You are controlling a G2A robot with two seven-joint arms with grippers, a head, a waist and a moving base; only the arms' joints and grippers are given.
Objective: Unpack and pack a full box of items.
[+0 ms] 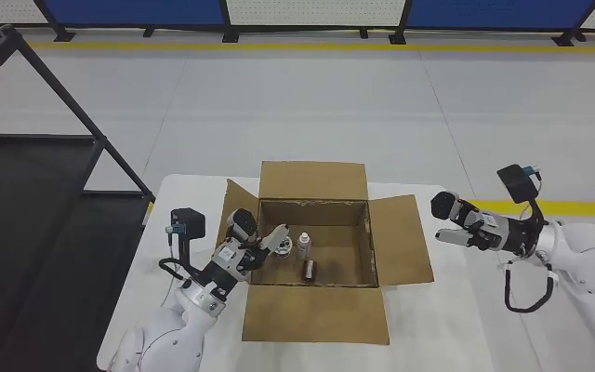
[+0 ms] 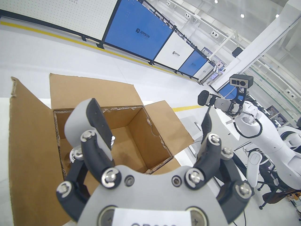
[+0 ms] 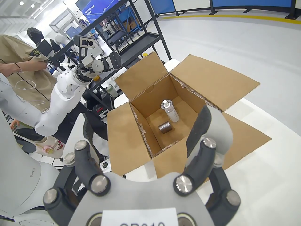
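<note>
Above table (image 1: 456, 325), left gripper (image 1: 262, 236) over box (image 1: 316, 318)

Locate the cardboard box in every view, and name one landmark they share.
Top view: cardboard box in the table's middle, flaps open.
Left wrist view: the box just beyond the left gripper, mouth toward the camera.
Right wrist view: the box beyond the right gripper, bottle and metal cylinder inside.
Shared landmark: the yellow floor line behind the box.

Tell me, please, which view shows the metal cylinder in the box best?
Right wrist view: the cylinder lies unobstructed on the box floor. Top view shows it from far above; left wrist view's finger hides part of the floor.
</note>
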